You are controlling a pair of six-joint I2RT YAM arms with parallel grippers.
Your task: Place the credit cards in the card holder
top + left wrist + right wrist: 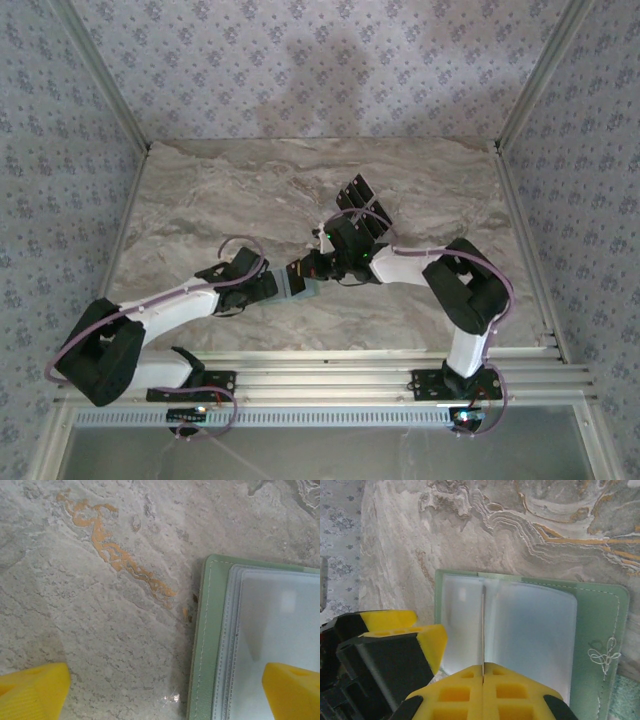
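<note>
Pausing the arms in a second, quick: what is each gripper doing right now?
Left gripper: open, holding nothing, jaws straddling the card holder's edge.
Right gripper: shut, pinching a credit card over the card holder.

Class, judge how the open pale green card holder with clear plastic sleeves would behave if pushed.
The card holder is probably floppy: its thin sleeves bow upward. Likely light, apt to slide, lying flat on the smooth marble table.
</note>
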